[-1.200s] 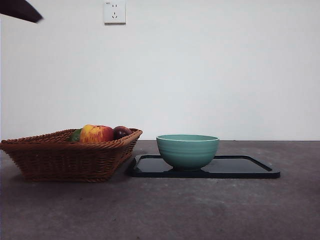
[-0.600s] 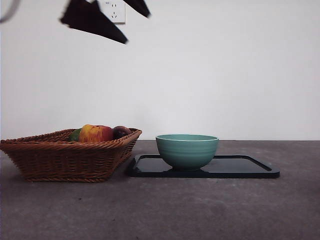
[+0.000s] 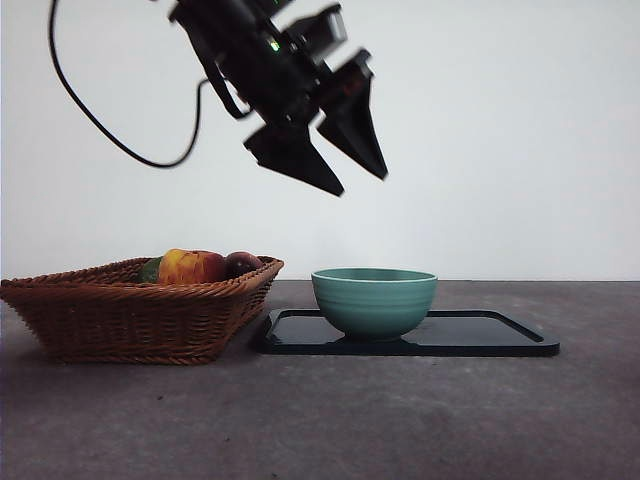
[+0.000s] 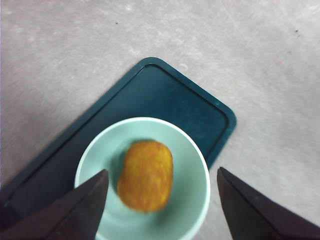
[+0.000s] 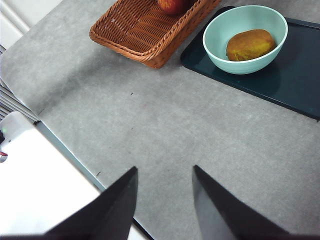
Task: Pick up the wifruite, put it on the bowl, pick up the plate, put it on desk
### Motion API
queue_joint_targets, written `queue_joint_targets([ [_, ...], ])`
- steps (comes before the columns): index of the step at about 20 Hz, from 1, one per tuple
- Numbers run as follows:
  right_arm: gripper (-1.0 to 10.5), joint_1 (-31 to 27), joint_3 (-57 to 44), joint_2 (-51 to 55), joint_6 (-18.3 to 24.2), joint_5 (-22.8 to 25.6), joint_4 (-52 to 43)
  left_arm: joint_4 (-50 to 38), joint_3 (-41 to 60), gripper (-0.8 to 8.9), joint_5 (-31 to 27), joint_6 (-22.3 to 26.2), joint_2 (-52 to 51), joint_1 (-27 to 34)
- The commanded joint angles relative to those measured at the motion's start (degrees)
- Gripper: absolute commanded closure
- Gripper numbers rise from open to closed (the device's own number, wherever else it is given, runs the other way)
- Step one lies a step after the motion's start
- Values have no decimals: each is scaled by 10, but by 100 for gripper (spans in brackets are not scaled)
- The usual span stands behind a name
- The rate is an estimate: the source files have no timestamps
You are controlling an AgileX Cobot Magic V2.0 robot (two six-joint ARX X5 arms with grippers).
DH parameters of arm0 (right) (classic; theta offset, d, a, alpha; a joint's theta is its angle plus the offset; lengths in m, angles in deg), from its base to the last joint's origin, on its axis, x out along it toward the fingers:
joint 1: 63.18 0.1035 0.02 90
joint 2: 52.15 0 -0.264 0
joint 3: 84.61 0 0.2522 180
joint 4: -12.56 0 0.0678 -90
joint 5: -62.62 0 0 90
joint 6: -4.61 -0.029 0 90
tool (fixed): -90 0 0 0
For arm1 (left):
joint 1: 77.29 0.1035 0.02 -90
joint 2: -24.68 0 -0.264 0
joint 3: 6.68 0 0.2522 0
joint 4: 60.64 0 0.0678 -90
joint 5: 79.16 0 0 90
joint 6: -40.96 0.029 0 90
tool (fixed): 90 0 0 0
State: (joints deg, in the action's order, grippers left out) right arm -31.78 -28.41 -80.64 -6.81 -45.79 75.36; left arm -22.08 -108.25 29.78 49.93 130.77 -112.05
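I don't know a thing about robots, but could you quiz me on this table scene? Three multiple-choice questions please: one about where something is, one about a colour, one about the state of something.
1. Where is the brown fruit?
A. in the wicker basket
B. in the bowl
C. on the bare desk

2. What colour is the tray under the bowl?
A. dark teal, nearly black
B. white
C. red

3. How is the left end effector?
A. shut on the fruit
B. open, holding nothing
C. resting on the tray

Answers:
1 B: the brown fruit lies inside the bowl, seen from both wrist views.
2 A: the tray shows dark teal from above and nearly black from the front.
3 B: the left end effector hangs above the bowl, jaws wide apart and holding nothing; the front view shows it in the air.
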Motion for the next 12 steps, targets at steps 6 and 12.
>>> queue_joint_targets([
  [6,772,3,3,-2,-5,1,-3,-50,-16,474,-27,46,79,-20],
  [12,772,3,3,-2,-2,4,15,-69,-16,474,-50,72,120,-28],
])
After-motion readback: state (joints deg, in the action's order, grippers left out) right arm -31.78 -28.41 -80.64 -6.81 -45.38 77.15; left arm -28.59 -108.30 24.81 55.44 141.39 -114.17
